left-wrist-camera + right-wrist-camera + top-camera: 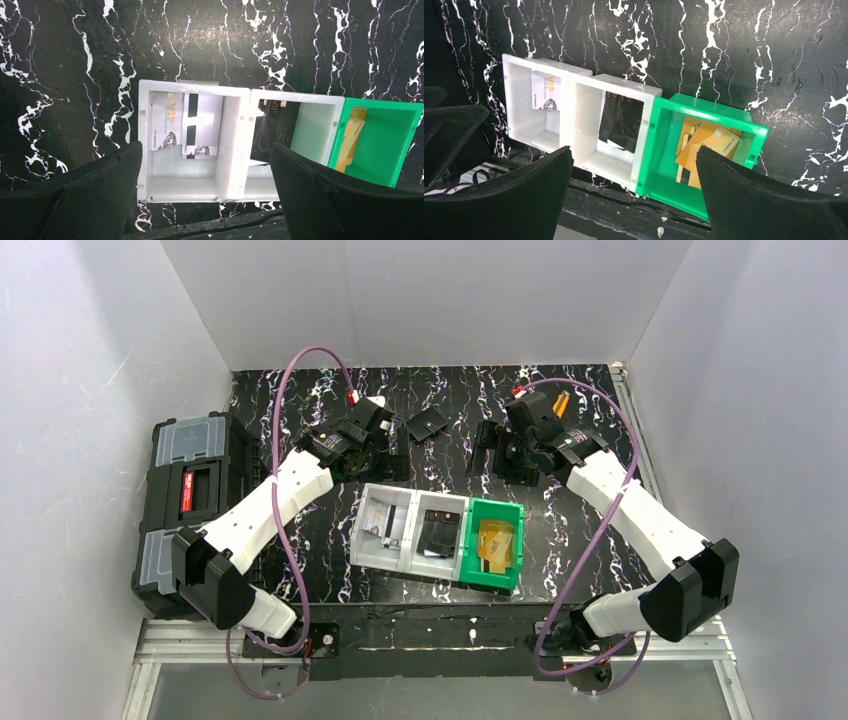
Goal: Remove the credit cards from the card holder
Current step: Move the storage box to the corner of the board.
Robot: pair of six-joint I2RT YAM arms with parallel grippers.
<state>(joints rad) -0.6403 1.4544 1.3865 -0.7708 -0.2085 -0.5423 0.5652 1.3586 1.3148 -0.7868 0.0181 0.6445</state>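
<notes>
We see the left fingers (100, 195) spread wide with nothing between them, held above the bench (65, 60) and looking down on a row of three bins. The right fingers (764, 200) are spread just as wide, also with nothing in them, and look down on the same row.

In the overhead view both pairs hang over the far half of the bench, well apart from each other. The card holder (427, 423) lies on the black marbled surface between them, touching neither. It is nearer the back wall than the bins are. It is folded shut, and we cannot tell from here whether anything is in it.

Nearer the arm bases sit the bins, side by side and touching. The left white bin (145, 165) holds two silvery credit cards (172, 120) that overlap, one printed with "VIP" and the other showing a black stripe. The middle white bin (584, 125) holds dark cards (621, 120) leaning against its wall. The green bin (656, 150) at the right end holds orange-tan cards (714, 145), stacked askew.

At the left edge of the bench stands a big black toolbox (190, 495). An orange-handled tool (561, 403) lies near the far right corner, just behind the right wrist
</notes>
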